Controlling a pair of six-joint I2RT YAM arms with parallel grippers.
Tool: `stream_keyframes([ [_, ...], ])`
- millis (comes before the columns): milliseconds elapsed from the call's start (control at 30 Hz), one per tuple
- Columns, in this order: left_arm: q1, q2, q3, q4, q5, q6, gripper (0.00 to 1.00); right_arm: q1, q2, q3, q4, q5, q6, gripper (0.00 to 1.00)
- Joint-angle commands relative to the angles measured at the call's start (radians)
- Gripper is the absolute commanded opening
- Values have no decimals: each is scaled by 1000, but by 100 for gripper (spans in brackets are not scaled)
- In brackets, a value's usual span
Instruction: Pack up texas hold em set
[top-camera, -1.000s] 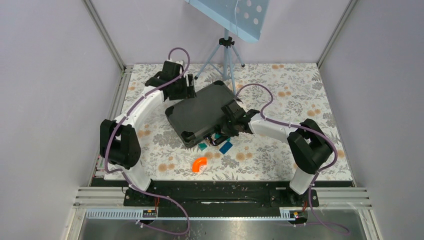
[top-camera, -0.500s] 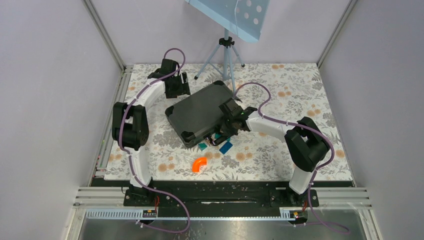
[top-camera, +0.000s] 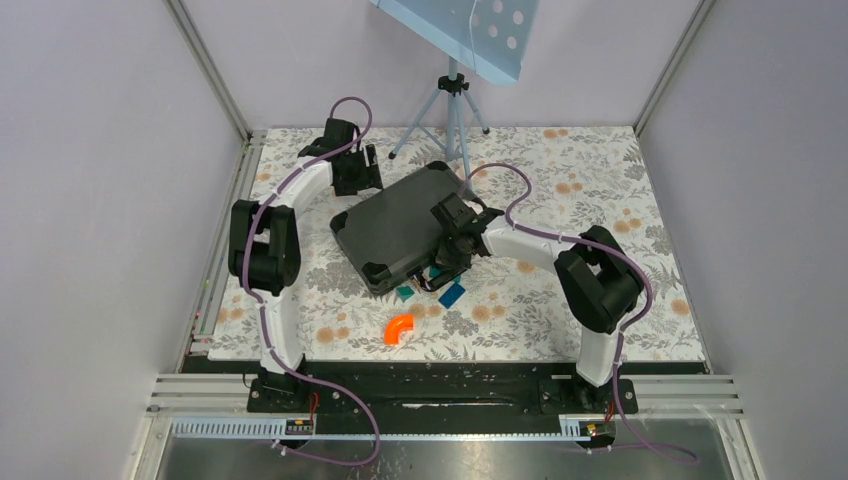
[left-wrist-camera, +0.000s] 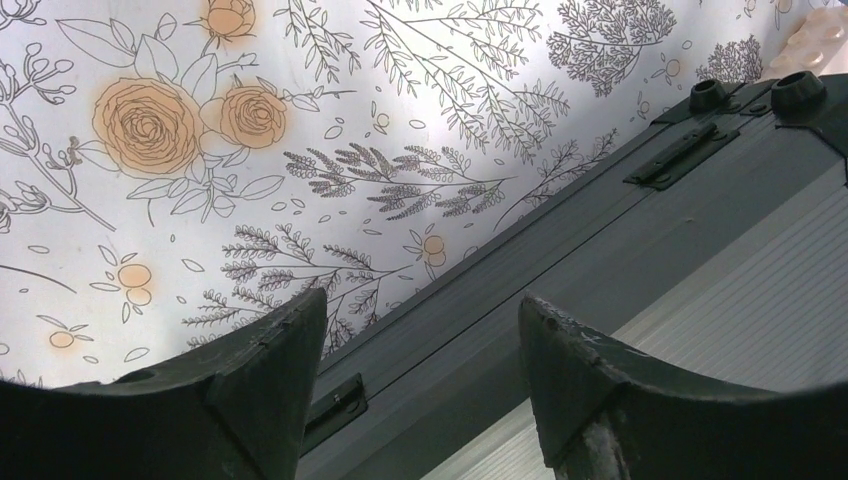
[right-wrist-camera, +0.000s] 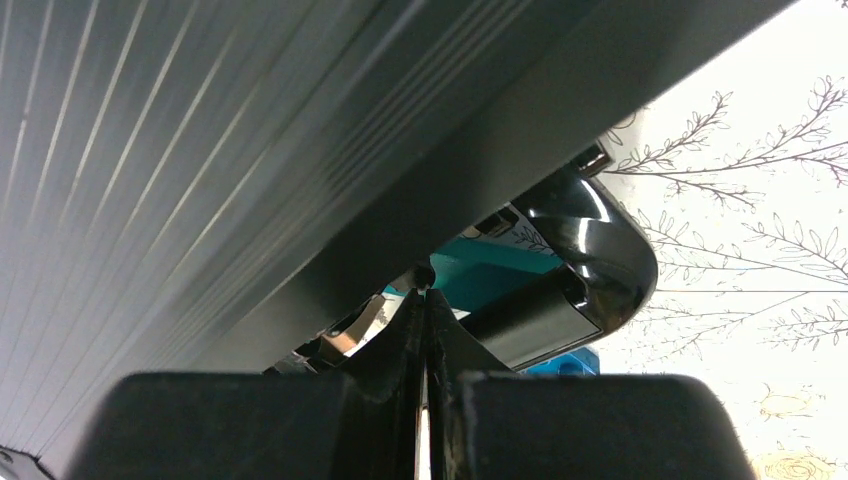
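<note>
The black briefcase (top-camera: 400, 228) lies shut on the flowery desk (top-camera: 600, 180), in the middle of the picture. The left end effector (left-wrist-camera: 420, 305) is open with nothing in it, over the briefcase's upper left edge. The right end effector (right-wrist-camera: 425, 297) is closed tight at the lower right edge, by the shiny handle (right-wrist-camera: 585, 250).

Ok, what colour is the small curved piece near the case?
The curved piece is orange; top external view shows it best.

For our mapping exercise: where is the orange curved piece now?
Top view: the orange curved piece lies on the flowered cloth, mid-table, between the teal block and the near edge.
</note>
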Motion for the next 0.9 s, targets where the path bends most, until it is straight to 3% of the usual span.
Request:
stream_keyframes([
  [0, -11, 28, 10, -31, 67, 10, 69, 11, 33, 39, -108, 5, -14, 0],
  [367, -29, 28, 0, -34, 55, 26, 69, 24, 84, 56, -150, 109, 9, 0],
  [867, -52, 33, -2, -34, 52, 32, 68, 59, 103, -66, 31, 144, 137, 0],
])
